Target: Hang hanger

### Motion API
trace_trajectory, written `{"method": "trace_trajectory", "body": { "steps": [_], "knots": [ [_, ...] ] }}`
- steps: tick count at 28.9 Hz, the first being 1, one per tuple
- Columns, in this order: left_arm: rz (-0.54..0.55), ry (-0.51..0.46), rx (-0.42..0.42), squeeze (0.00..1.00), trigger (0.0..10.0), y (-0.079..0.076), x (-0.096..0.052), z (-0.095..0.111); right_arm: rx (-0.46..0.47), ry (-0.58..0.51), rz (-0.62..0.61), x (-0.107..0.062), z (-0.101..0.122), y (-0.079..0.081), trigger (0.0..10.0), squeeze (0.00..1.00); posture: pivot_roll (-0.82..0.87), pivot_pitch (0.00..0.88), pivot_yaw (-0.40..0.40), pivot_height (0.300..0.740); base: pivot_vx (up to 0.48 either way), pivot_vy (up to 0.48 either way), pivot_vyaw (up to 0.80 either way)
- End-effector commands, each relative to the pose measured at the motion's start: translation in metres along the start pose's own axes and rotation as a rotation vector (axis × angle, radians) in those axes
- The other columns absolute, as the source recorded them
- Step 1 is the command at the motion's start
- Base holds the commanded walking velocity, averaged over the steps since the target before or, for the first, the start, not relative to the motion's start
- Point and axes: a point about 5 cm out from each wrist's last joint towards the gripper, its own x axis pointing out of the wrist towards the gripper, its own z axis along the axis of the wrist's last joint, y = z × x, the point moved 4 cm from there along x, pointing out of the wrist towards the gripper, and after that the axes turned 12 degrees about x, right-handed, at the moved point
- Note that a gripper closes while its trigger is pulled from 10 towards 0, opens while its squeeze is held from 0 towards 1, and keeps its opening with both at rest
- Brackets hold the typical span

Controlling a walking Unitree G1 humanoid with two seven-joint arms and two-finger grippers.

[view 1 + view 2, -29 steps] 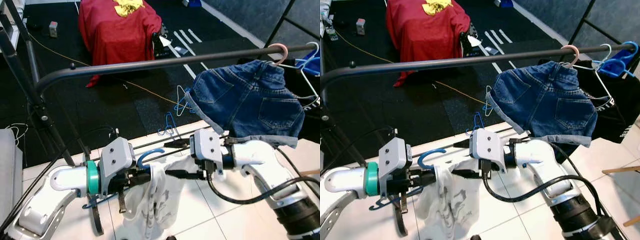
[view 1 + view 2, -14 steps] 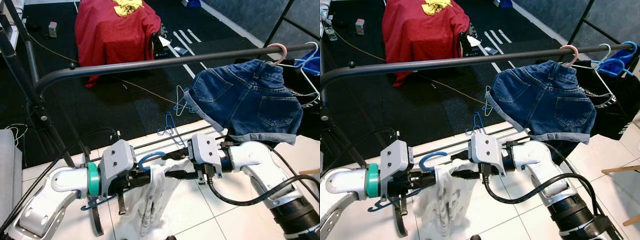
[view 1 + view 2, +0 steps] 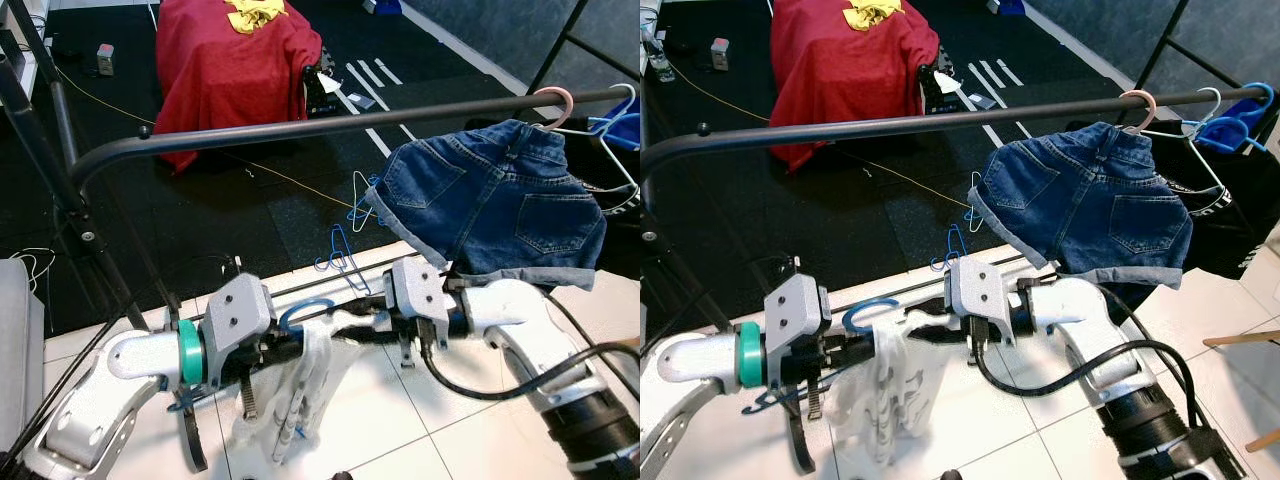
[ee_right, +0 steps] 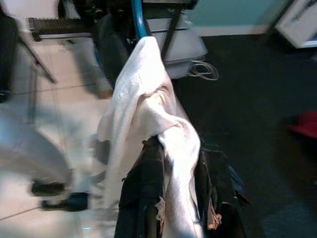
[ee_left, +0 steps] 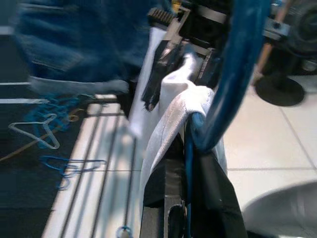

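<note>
Over white tiles point(image 3: 400, 420), below the rail point(image 3: 300, 131), the left point(image 3: 285, 352) gripper holds the blue hanger and the right point(image 3: 352, 325) gripper pinches the cloth point(image 3: 300, 390) on it.

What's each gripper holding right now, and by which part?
The left gripper holds the blue hanger near its hook. The right gripper pinches the top edge of the white garment draped on it.

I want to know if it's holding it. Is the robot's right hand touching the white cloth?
Touching. The right wrist view shows the white cloth pinched between the right gripper's fingers.
</note>
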Motion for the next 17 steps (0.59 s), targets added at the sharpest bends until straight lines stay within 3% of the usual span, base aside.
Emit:
{"method": "trace_trajectory", "body": {
  "steps": [1, 6, 8, 9, 12, 15, 16, 17],
  "knots": [
    [0.024, -0.083, 0.056, 0.0, 10.0, 0.005, 0.003, 0.018, 0.014, 0.02, -0.032, -0.001, -0.01, -0.001, 0.0, 0.0, -0.09, 0.172, 0.013, 0.74, 0.0, 0.0, 0.0],
    [0.077, -0.085, 0.112, 0.0, 10.0, 0.015, 0.004, 0.023, -0.01, -0.008, -0.102, -0.002, -0.005, -0.012, 0.0, 0.0, -0.09, 0.174, 0.016, 0.74, 0.0, 0.0, 0.0],
    [0.096, -0.08, 0.207, 0.0, 10.0, 0.026, 0.002, 0.031, -0.022, -0.054, -0.151, -0.004, 0.003, -0.02, 0.0, 0.0, -0.09, 0.175, 0.017, 0.74, 0.0, 0.0, 0.0],
    [0.096, -0.08, 0.207, 0.0, 10.0, 0.026, 0.002, 0.031, -0.022, -0.054, -0.151, -0.004, 0.003, -0.02, 0.0, 0.0, -0.09, 0.175, 0.017, 0.74, 0.0, 0.0, 0.0],
    [0.041, -0.061, 0.289, 0.0, 10.0, 0.026, -0.002, 0.035, -0.017, -0.073, -0.142, -0.003, 0.006, -0.02, 0.0, 0.0, -0.09, 0.175, 0.018, 0.74, 0.0, 0.0, 0.0],
    [-0.019, -0.052, 0.316, 0.0, 10.0, 0.02, -0.005, 0.036, -0.005, -0.069, -0.1, 0.002, 0.002, -0.012, 0.0, 0.0, -0.08, 0.176, 0.02, 0.74, 0.0, 0.0, 0.0],
    [-0.04, -0.051, 0.318, 0.16, 10.0, 0.016, -0.005, 0.035, -0.001, -0.068, -0.085, 0.004, 0.0, -0.009, 0.0, 0.0, -0.08, 0.175, 0.021, 0.74, 0.0, 0.0, 0.0],
    [-0.04, -0.051, 0.318, 0.16, 10.0, 0.016, -0.005, 0.035, -0.001, -0.068, -0.085, 0.004, 0.0, -0.009, 0.0, 0.0, -0.08, 0.175, 0.021, 0.74, 0.0, 0.0, 0.0]
  ]
}}
